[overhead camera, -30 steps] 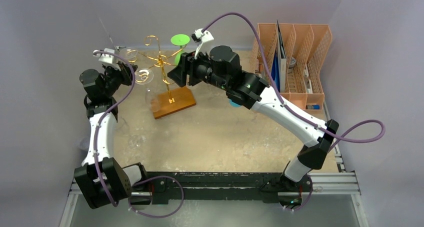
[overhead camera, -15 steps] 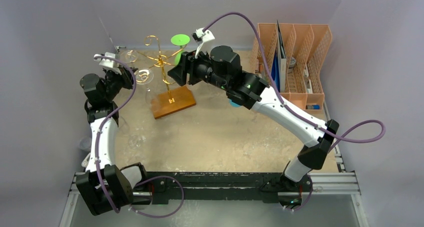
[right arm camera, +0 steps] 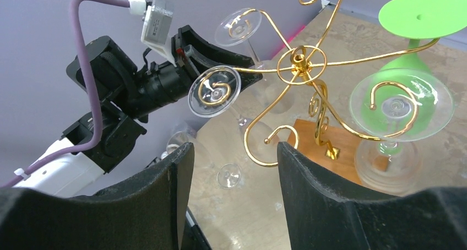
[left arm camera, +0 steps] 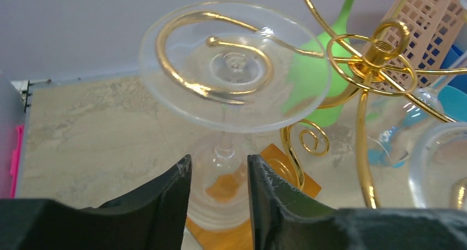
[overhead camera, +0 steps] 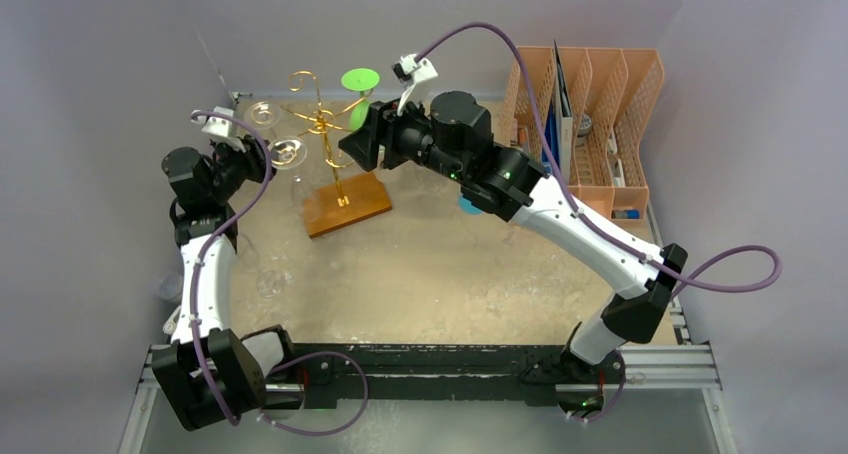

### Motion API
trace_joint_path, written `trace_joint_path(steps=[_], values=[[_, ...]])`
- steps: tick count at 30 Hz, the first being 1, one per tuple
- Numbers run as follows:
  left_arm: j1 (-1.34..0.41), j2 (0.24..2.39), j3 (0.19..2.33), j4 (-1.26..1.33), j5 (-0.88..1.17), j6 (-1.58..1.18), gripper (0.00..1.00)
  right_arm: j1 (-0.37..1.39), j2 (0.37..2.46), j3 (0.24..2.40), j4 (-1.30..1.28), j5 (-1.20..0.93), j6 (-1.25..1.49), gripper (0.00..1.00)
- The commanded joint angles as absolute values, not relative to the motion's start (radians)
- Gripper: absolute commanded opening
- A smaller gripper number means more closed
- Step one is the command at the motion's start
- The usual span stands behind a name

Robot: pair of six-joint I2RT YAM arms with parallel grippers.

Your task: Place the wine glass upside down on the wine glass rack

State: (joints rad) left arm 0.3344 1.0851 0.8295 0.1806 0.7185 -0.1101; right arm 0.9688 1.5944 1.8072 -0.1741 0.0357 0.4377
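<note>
**A:** How do the jaws of the left gripper (left arm camera: 218, 200) stand?

**B:** They are parted by a narrow gap and clamp nothing. The thin stem of the wine glass (left arm camera: 234, 68) shows just above that gap, and its bowl fills the space beyond the fingertips. Whether a tip brushes the bowl, I can't tell.

**A:** And the right gripper (right arm camera: 234, 156)?

**B:** Its jaws are spread wide with nothing between them. It hovers on the opposite side of the wine glass rack (right arm camera: 300, 63), facing it and touching nothing.

**A:** Where is the glass itself?

**B:** It hangs from a spiral arm (left arm camera: 187, 86) on the left arm's side of the rack, just in front of the left gripper. Its round foot lies flat on top of the gold coil, and the stem drops through the coil's opening.

**A:** Which way does it point?

**B:** Upside down, with the foot up and the mouth towards the table (overhead camera: 450, 264). Its long axis runs up and down, roughly in line with the rack's central post (left arm camera: 362, 145).

**A:** What else hangs there?

**B:** A green wine glass (right arm camera: 421, 13) hangs foot-up on the far side. A second clear glass (right arm camera: 402, 104) is on the arm closest to the right gripper. A third clear glass (right arm camera: 238, 27) hangs on the front-left arm.

**A:** And the stand?

**B:** The post rises from a wooden base (overhead camera: 347, 204) resting on the table. An orange file organiser (overhead camera: 590, 84) stands well apart, to the right.
</note>
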Motion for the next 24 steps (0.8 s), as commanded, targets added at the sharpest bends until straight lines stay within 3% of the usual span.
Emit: trace_joint_path(steps=[1, 4, 13, 24], values=[[0.343, 1.029, 0.867, 0.026, 0.634, -0.081, 0.42, 0.975, 1.553, 1.806, -0.165, 0.05, 0.442, 0.6], [0.342, 0.968, 0.866, -0.059, 0.532, -0.104, 0.48, 0.975, 1.525, 1.773, -0.154, 0.046, 0.446, 0.6], [0.342, 0.903, 0.976, -0.416, 0.158, -0.156, 0.5, 0.975, 1.414, 1.661, -0.154, 0.026, 0.456, 0.62], [0.343, 0.849, 1.218, -0.823, -0.036, -0.314, 0.51, 0.974, 1.245, 1.495, -0.165, 0.064, 0.42, 0.64]])
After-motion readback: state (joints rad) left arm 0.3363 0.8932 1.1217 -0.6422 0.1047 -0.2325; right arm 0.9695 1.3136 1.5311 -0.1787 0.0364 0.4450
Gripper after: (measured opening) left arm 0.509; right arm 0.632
